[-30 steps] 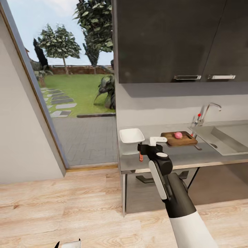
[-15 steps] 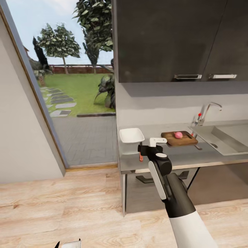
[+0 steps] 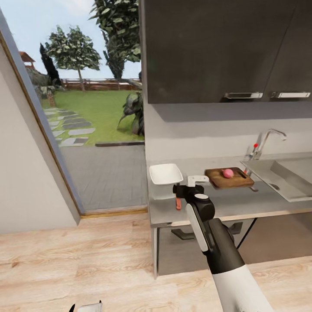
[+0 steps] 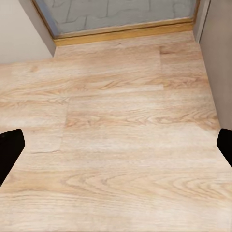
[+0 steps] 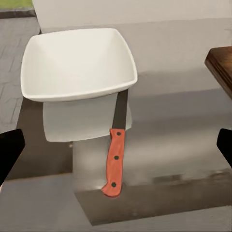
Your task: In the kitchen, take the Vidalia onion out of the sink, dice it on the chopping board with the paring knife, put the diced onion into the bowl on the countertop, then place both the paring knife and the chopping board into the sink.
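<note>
— Where do we stand on the onion?

— The Vidalia onion (image 3: 228, 173) is out of the sink (image 3: 289, 180) and sits whole on the chopping board (image 3: 229, 178), which lies on the countertop (image 3: 234, 203) just left of the basin. So the first step looks done, and nothing is diced yet

— And the knife?

— The paring knife (image 5: 114, 164) lies flat on the countertop with its orange handle toward us and its blade running under the near edge of the bowl (image 5: 77, 63). The bowl is empty and stands to the left of the board

— Are we holding anything?

— No. Our right gripper (image 3: 187, 190) hangs over the knife with its fingers spread wide, one at each side of the wrist picture and nothing between them. Our left gripper (image 4: 116, 145) is down low over the wooden floor (image 4: 116, 121), fingers likewise spread and empty

— What is left, then?

— Most of it, we judge: pick up the knife, dice the onion, move the pieces into the bowl, then put knife and board into the sink
</note>
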Motion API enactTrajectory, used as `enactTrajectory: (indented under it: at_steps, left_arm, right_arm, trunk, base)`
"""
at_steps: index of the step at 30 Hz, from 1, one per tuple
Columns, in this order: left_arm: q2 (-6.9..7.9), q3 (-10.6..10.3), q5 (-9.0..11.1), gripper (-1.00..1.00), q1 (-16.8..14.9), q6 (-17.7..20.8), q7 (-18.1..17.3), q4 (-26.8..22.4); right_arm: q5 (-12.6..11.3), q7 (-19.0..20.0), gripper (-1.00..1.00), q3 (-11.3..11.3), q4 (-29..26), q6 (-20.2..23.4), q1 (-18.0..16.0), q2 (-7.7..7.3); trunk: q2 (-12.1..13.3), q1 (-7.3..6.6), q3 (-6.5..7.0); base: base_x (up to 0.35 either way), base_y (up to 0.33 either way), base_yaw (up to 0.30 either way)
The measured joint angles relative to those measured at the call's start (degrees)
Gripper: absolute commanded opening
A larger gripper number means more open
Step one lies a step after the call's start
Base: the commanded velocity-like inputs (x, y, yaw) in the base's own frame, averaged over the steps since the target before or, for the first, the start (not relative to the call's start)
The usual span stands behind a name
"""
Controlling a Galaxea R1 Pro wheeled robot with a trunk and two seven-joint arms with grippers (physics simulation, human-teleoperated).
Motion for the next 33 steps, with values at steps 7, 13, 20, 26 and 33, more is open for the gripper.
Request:
enactTrajectory:
  at_steps: [7, 13, 20, 26, 33]
  left_arm:
    - [0.05, 0.0, 0.0, 1.0, 0.0, 0.0, 0.0, 0.0]
    - [0.06, 0.0, 0.0, 1.0, -0.01, 0.0, 0.0, 0.0]
    - [0.05, 0.0, 0.0, 1.0, -0.02, 0.0, 0.0, 0.0]
    - [0.02, 0.0, 0.0, 1.0, 0.0, 0.0, 0.0, 0.01]
    - [0.0, 0.0, 0.0, 1.0, -0.01, -0.01, 0.01, 0.01]
  right_arm:
    - [0.04, 0.0, 1.0, 0.02, 0.51, 0.06, 0.0, 0.0]
    - [0.04, 0.0, 1.0, 0.1, 1.65, 0.09, 0.0, 0.0]
    - [0.05, 0.0, 1.0, 0.12, 2.57, 0.09, 0.0, 0.0]
    - [0.06, 0.0, 1.0, 0.11, 2.63, 0.09, 0.0, 0.0]
    - [0.12, -0.07, 1.0, 0.15, 3.58, 0.04, 0.0, 0.0]
  trunk:
    - [0.0, 0.02, -0.34]
    - [0.0, 0.02, -0.63]
    - [0.0, 0.02, -0.97]
    - [0.0, 0.02, -1.24]
    - [0.0, 0.0, -1.53]
  base:
    - [0.069, -0.005, 0.0]
    - [0.003, 0.0, 0.0]
    - [0.0, 0.0, 0.0]
    - [0.009, 0.0, 0.0]
    - [0.172, 0.116, 0.0]
